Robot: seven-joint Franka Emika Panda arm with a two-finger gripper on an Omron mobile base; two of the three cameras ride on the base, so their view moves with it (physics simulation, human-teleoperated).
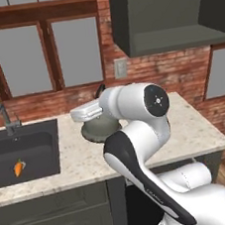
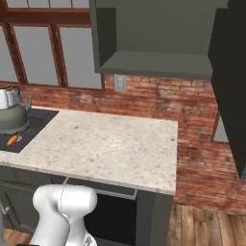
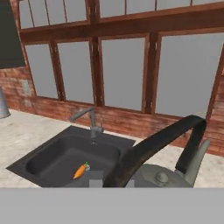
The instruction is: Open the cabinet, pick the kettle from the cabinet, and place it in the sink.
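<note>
A red brick wall with timber-framed windows backs a pale speckled stone surface. At the left of that surface sits the sink, a dark basin with a grey faucet at its rear rim and a small orange carrot lying on its floor. Just right of the basin, in the left base view, the kettle hangs under the arm's white hand. It is held well above the stone. Further right and above, the cabinet stands open and empty, its dark door swung out to the far right in the right base view.

In the hand view the kettle's dark arched handle sweeps up from the bottom edge over the grey lid and knob, with the spout beyond and the sink ahead. The jaws are pressed together on that handle, near its lower end.

The kettle reads as rigid, smooth metal, probably light if empty. Held by a thin handle, it can pivot and swing like a pendulum, and the grip could slide along the arch. A hold at the handle's crown would keep the body level. The basin is far wider than the kettle, so lowering it in leaves margin, provided it misses the carrot and faucet.
</note>
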